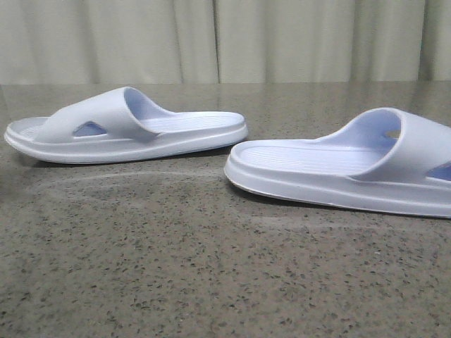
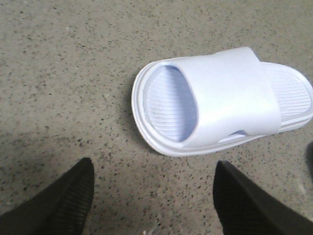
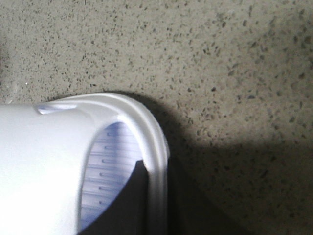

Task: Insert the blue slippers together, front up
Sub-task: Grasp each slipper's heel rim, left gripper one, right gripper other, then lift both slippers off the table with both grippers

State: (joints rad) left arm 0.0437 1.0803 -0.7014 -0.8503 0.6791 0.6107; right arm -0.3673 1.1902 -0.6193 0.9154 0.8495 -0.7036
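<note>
Setting: speckled grey-brown stone-look tabletop [image 1: 176, 267], pale pleated curtain [image 1: 211, 39] across the top of the front view.

Item 1: left slipper [image 1: 127, 127], pale blue-white foam slide, lying sole-down in the upper left of the front view. Its wide strap has a triangular side cutout and its footbed is ribbed. In the left wrist view the same slipper [image 2: 220, 100] sits centre-right of the frame, clear of the fingers.

Item 2: right slipper [image 1: 352, 165], the matching slide, at the right edge of the front view, sole-down and partly cut off by the frame. It stands near item 1, apart from it, not touching. The right wrist view shows its rim and strap [image 3: 58, 161] filling the lower left of the frame.

Left gripper [image 2: 154, 205]: two dark fingers [image 2: 58, 205] spread wide at the bottom of the frame, nothing between them.

Right gripper: a dark shape [image 3: 129, 200] sits inside the slipper's rim at the bottom of the frame, probably one finger; whether the fingers are clamped on the sidewall cannot be told.

Handling, by judgement: light, soft, springy foam. It is not fragile, but its smooth skin may slip on the stone. The sidewall rim or the strap edge gives the firmest pinch, since the strap flexes if squeezed at mid-span.
</note>
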